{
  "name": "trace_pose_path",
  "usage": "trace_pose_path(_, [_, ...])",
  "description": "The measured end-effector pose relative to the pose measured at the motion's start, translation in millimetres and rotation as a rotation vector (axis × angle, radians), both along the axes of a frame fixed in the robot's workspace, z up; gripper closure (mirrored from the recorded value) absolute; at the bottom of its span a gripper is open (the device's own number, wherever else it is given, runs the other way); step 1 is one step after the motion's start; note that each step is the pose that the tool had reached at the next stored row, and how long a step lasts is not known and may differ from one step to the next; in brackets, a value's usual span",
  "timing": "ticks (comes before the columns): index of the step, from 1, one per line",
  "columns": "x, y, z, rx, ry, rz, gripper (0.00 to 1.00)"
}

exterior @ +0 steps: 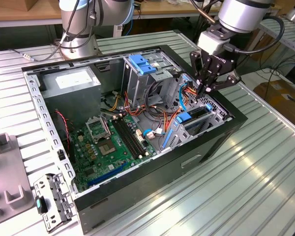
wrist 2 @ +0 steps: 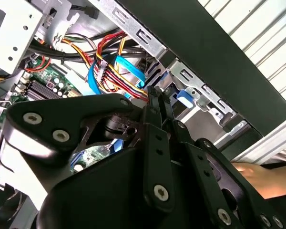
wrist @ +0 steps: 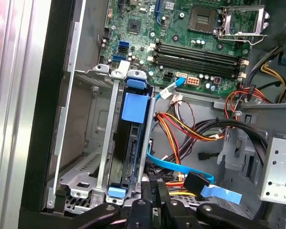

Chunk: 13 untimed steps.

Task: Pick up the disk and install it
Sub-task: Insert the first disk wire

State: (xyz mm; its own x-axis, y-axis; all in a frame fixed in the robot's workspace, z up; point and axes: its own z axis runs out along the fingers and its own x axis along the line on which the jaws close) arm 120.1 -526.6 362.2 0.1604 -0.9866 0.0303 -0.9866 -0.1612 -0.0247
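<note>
The disk (wrist: 128,143) is sitting upright in the metal drive bay (wrist: 86,157) at the front corner of the computer case (exterior: 211,147), beside the motherboard (exterior: 113,142), its blue carrier tabs showing at both ends. The gripper (exterior: 205,88) is hovering just above that bay with its fingers drawn close together and probably a cable connector between them. The disk is looking rigid, fairly dense and shock-sensitive, so the blue end tabs are probably offering the safest hold, not the dark body.
</note>
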Motion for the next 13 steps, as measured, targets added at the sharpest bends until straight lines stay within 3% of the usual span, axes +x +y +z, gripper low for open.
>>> trace_pose_path(13, [-0.9, -0.1, -0.2, 0.0004, 0.0, -0.005, 0.84])
